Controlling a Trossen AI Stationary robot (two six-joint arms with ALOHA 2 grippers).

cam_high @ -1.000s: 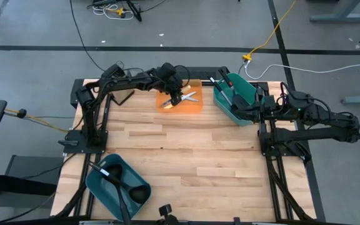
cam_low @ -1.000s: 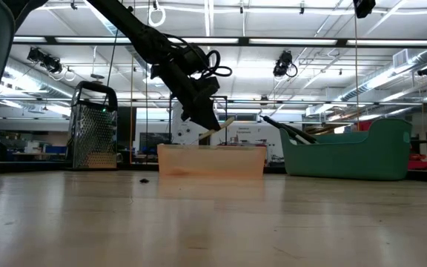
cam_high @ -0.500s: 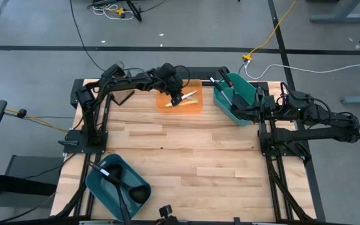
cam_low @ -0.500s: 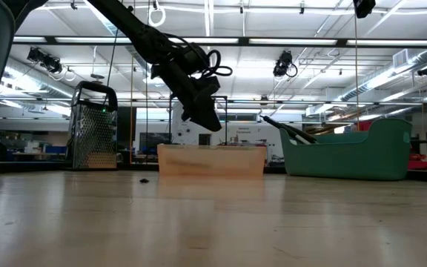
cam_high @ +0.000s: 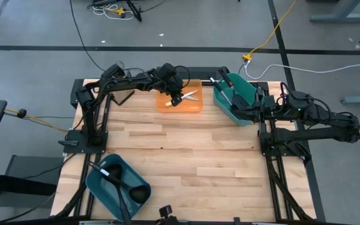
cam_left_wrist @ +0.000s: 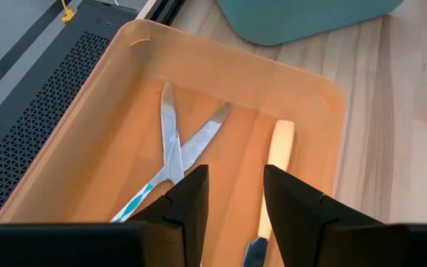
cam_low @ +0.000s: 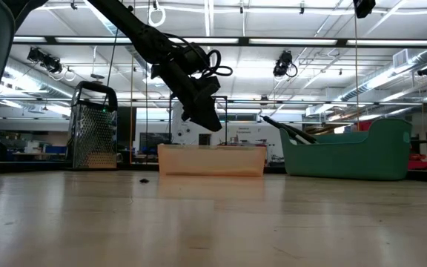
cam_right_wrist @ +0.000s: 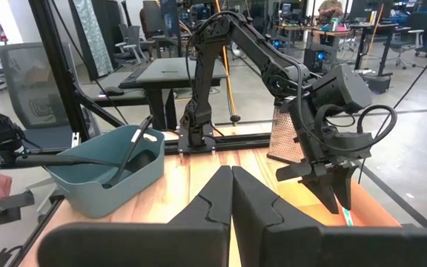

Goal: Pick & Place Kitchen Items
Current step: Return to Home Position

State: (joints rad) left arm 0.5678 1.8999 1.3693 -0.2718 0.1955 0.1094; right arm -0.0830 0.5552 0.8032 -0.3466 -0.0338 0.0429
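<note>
High view: a pale wooden counter (cam_high: 180,156) stands on a grey floor (cam_high: 36,37) crossed by cables. The left arm reaches across the far edge, and the left end effector (cam_high: 175,99) is poised over the orange tray (cam_high: 196,107). The right arm lies folded at the counter's right edge, with the right end effector (cam_high: 237,112) just beside the far teal bin (cam_high: 247,92). A second, near teal bin (cam_high: 102,186) sits at the near left corner. Bins counted: two teal, one orange.

Low view: a workshop with ceiling strip lights lies behind the counter. A metal grater (cam_low: 93,127) stands upright to the left of the tray. Two black handles (cam_low: 291,130) protrude from the far bin.

Left wrist view: the fingers (cam_left_wrist: 187,204) stand parted and hold nothing. In the tray lie two crossed silver pieces (cam_left_wrist: 170,133), one with a teal handle, and one yellow-handled piece (cam_left_wrist: 279,152) beside them.

Right wrist view: the right arm's fingers are pressed together and empty. Two black ladles (cam_right_wrist: 128,152) rest in the near bin.
</note>
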